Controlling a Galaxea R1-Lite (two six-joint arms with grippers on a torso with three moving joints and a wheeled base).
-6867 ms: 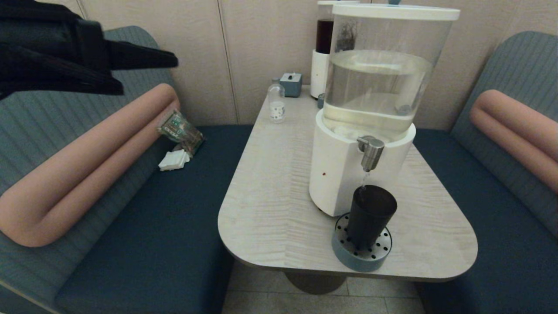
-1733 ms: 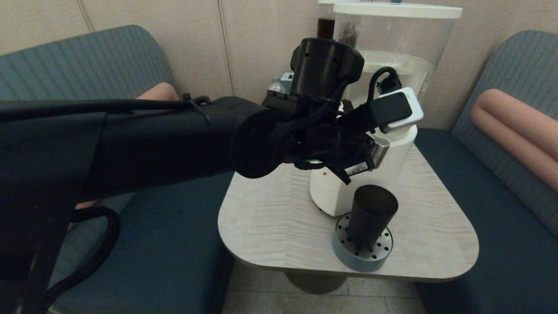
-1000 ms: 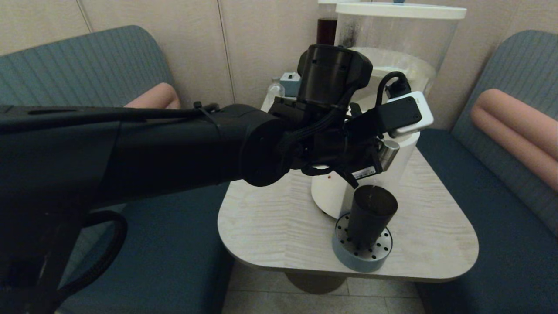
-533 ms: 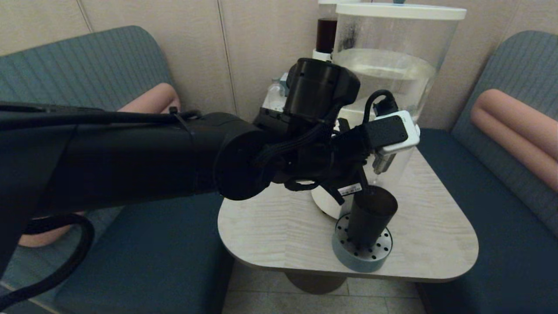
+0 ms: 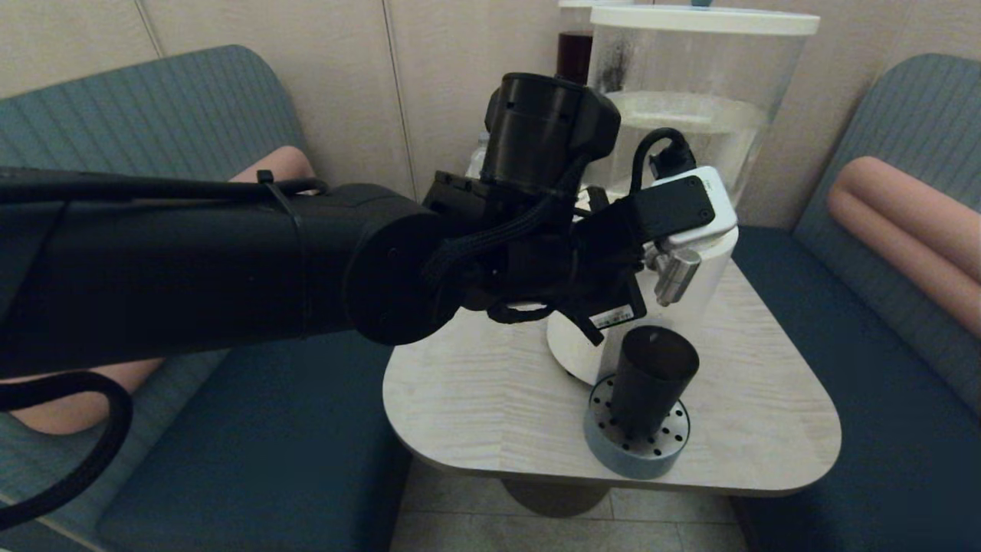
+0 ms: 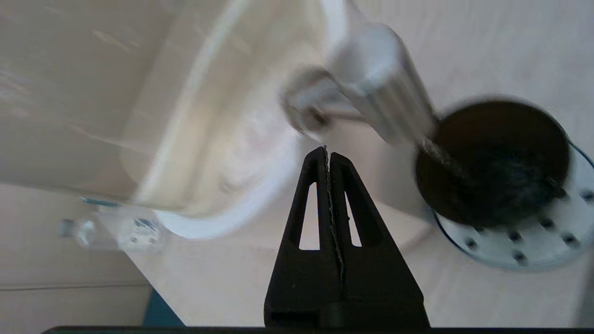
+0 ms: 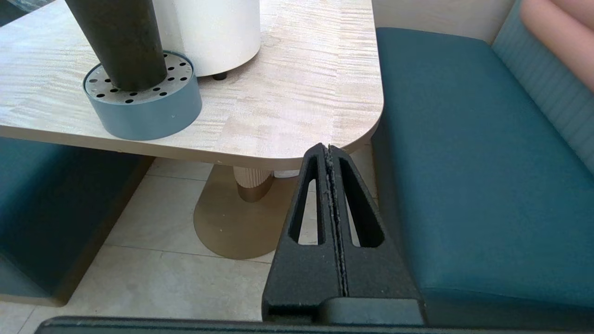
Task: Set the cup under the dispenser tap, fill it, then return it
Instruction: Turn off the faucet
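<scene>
We see the left gripper (image 6: 326,150), fingers pressed together, now up beside the dispenser tap (image 5: 674,274) after sitting far off to the left, and water runs into the cup (image 5: 650,379) again.

Dark cup (image 5: 650,381) upright under silver tap (image 5: 674,276).

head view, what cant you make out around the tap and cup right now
- Left pincer: the arm hides its tip in the head view; the left wrist view shows it shut near the tap.
- Water level in the cup: dark inside.
- Tap lever: blurred in the left wrist view.
- Right pincer: outside the head view.
</scene>
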